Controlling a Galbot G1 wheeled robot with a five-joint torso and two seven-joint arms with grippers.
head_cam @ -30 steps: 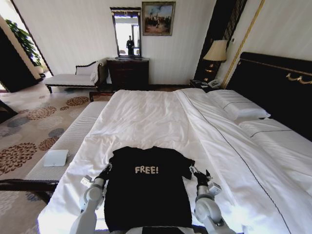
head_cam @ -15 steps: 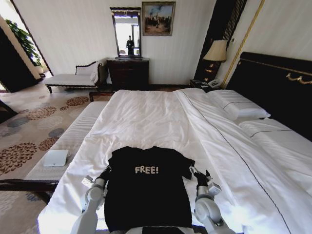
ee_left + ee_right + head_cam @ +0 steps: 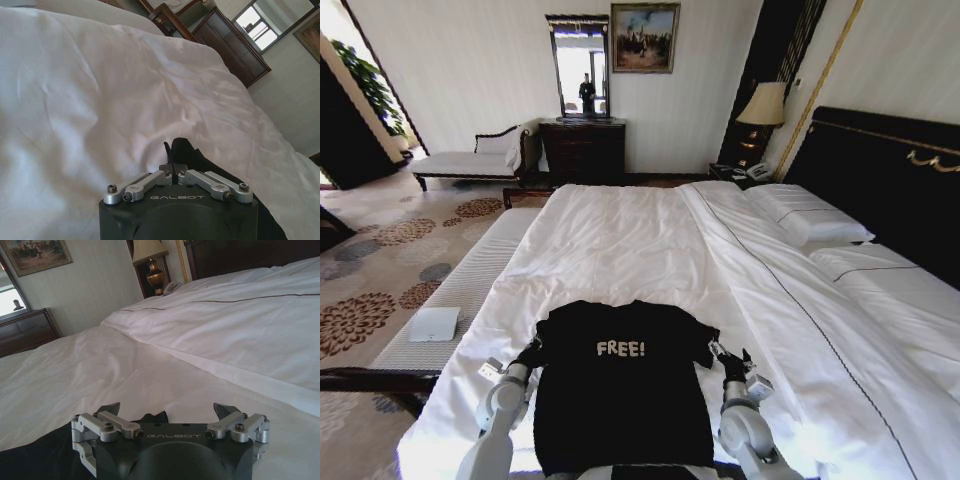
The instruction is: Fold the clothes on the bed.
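Left end effector (image 3: pixel 531 353) drawn slightly outward and back since earlier frame, fingers pinched on left sleeve of black T-shirt (image 3: pixel 622 385). Right end effector (image 3: pixel 718 352) at right sleeve, fingers wide. T-shirt flat, near edge of bed (image 3: pixel 650 240).

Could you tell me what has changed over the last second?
The left claw, shut on the T-shirt's sleeve, has drawn slightly outward to the robot's left, pulling that sleeve with it. The right claw stays open at the other sleeve; the bed is unchanged.
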